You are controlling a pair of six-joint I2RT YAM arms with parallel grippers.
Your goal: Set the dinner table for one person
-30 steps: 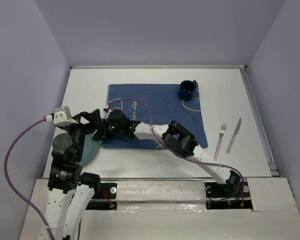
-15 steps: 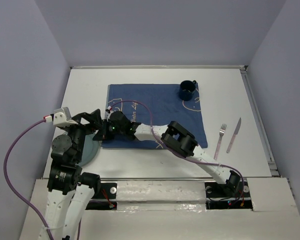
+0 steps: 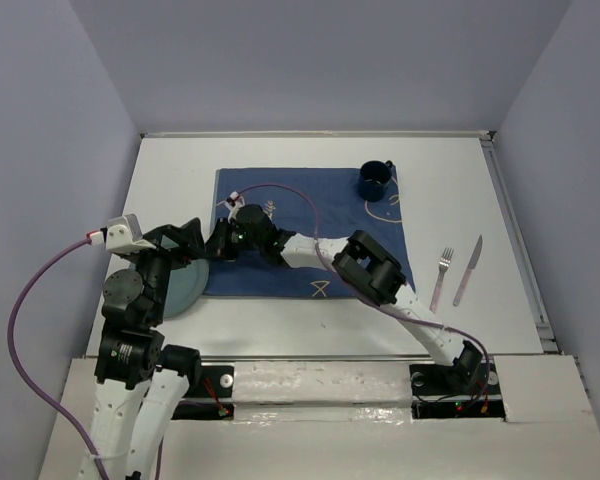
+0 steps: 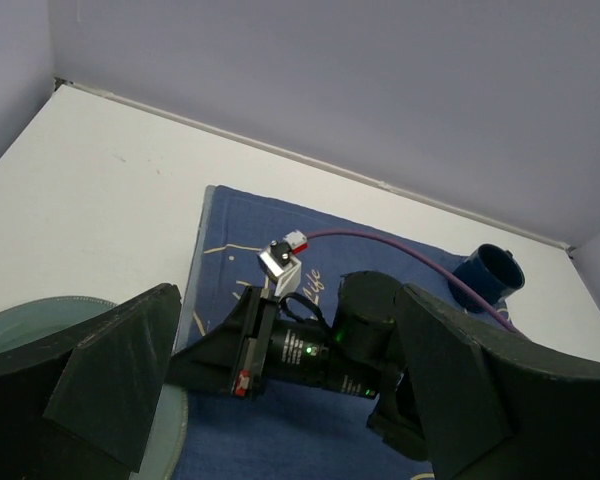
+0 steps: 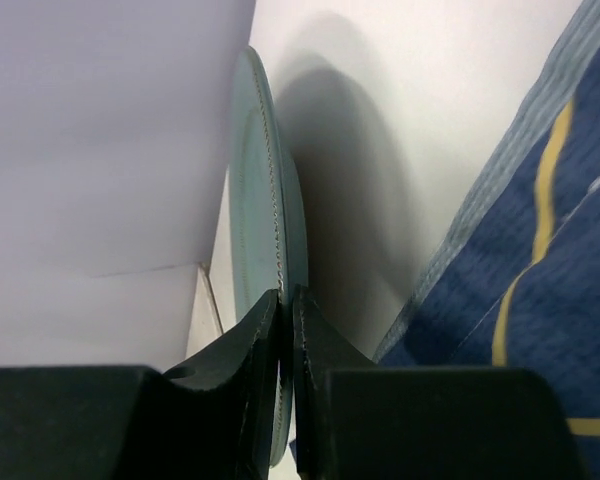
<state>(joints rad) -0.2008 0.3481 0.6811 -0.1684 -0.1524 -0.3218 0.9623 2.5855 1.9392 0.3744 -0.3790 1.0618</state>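
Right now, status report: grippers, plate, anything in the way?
Left gripper open, by plate. Right gripper shut on plate rim, beside cloth's left edge. Cup on cloth's far right corner; fork, knife off right.

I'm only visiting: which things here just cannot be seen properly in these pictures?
- The plate: in the top view the left arm covers most of it; the right wrist view shows only its rim.
- The right hand: its pinch on the plate shows only in its own view; from above, dark arm parts hide it.
- The mug: too small and dark to tell contents.
- The cloth: the right arm crosses its drawings.
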